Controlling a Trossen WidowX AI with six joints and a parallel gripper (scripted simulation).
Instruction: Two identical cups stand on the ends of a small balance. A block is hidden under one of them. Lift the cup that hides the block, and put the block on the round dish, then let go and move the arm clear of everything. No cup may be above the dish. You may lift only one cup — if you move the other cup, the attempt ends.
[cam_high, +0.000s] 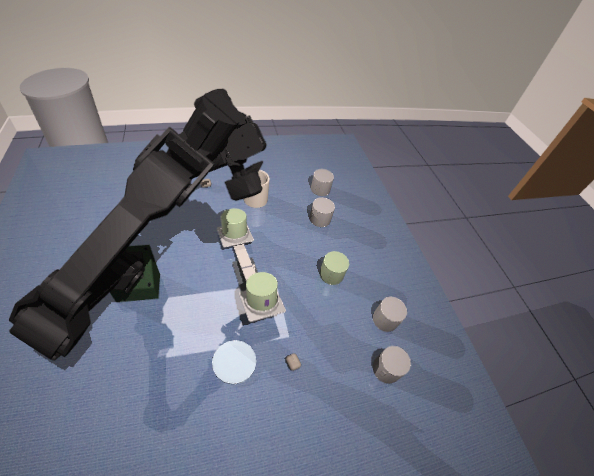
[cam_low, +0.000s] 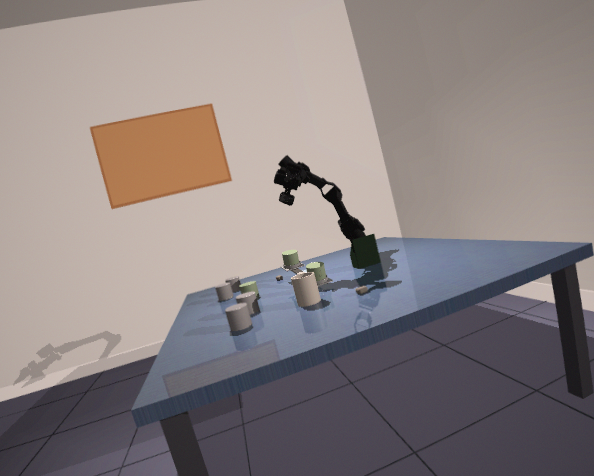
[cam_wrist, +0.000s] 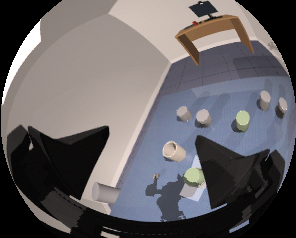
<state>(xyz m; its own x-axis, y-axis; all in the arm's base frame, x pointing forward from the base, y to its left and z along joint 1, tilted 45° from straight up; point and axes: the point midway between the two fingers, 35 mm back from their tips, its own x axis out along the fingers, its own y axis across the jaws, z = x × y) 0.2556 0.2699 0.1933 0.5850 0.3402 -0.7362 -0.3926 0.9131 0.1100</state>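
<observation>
Glossy blue tabletop (faintly ribbed, fabric-like).

Pale green cup with a purple patch; pale blue dish.

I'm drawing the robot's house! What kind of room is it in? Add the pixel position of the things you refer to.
Maybe an office or a workroom: there's a wooden desk (cam_wrist: 215, 27) with a computer screen (cam_wrist: 203, 8) on it, and a big orange board (cam_low: 160, 156) on the wall.

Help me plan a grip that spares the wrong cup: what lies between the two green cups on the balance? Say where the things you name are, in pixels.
The balance's pale beam (cam_high: 243, 257) (cam_low: 296, 270) runs between the purple-marked cup (cam_high: 261, 289) (cam_low: 290, 258) and the other cup (cam_high: 234, 224) (cam_low: 315, 271) (cam_wrist: 193, 176). The top view shows it best.
</observation>
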